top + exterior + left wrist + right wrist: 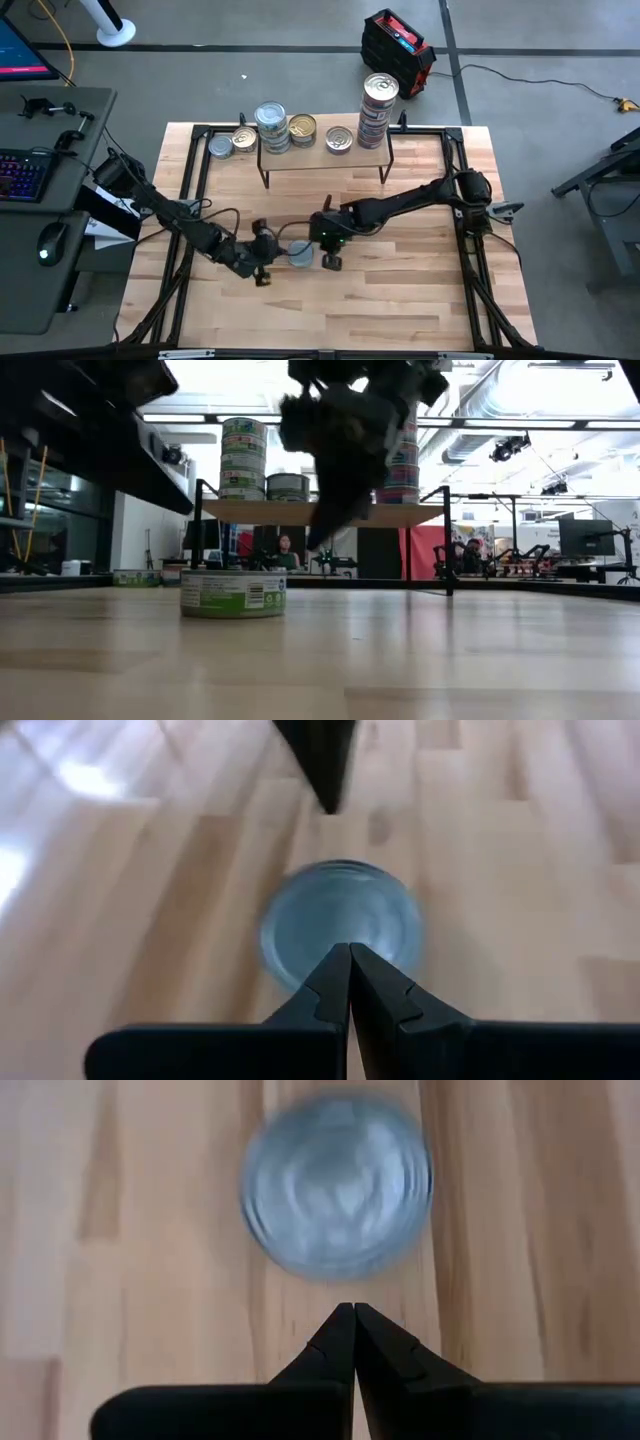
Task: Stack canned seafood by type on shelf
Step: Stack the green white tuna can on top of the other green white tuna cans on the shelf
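One silver-lidded tin [299, 255] sits alone on the desk [400, 300] in front of the shelf [325, 152], between the left gripper [268, 245] and right gripper [318, 232], both with jaws shut on nothing. The shelf already carries two stacks [378, 110] and two single tins, with two more tins [222, 147] on the desk beside its end, so I judge the task is well along but not done.

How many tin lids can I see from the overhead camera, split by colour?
Silver lids: 5
Gold lids: 2
Total: 7 lids showing; the tins lower in the two stacks are hidden from above and are not counted.
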Available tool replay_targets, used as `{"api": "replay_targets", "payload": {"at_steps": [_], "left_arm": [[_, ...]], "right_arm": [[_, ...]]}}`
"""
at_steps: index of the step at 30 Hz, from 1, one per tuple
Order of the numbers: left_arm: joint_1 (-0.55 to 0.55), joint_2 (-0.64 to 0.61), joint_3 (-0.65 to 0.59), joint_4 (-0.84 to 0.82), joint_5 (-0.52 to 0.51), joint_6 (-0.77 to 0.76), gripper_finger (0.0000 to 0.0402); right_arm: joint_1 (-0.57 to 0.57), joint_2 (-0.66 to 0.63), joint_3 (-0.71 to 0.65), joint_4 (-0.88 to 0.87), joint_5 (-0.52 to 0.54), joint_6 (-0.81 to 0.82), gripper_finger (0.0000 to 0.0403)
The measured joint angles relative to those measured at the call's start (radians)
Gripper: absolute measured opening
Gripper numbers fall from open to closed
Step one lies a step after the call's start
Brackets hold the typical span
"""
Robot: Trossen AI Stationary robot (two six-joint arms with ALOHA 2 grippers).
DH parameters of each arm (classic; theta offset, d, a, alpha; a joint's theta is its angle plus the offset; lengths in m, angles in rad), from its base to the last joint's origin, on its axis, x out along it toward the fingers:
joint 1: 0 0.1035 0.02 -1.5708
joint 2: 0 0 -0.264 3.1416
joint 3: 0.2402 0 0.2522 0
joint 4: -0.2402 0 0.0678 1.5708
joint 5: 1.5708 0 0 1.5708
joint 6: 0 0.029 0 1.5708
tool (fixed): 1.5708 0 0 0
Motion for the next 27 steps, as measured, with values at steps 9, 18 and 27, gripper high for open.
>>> {"api": "replay_targets", "payload": {"at_steps": [9,18,27], "left_arm": [[0.152,0.065,-0.001,0.024,0.222,0.137,0.0000],[0.135,0.173,0.005,0.094,0.273,0.059,0.0000],[0.082,0.215,0.005,0.097,0.227,0.008,0.0000]], "right_arm": [[0.009,0.034,-0.160,0.242,-0.004,0.143,0.0000],[0.029,0.062,-0.185,0.405,-0.008,0.204,0.0000],[0.045,0.016,-0.186,0.407,-0.079,0.207,0.0000]]}}
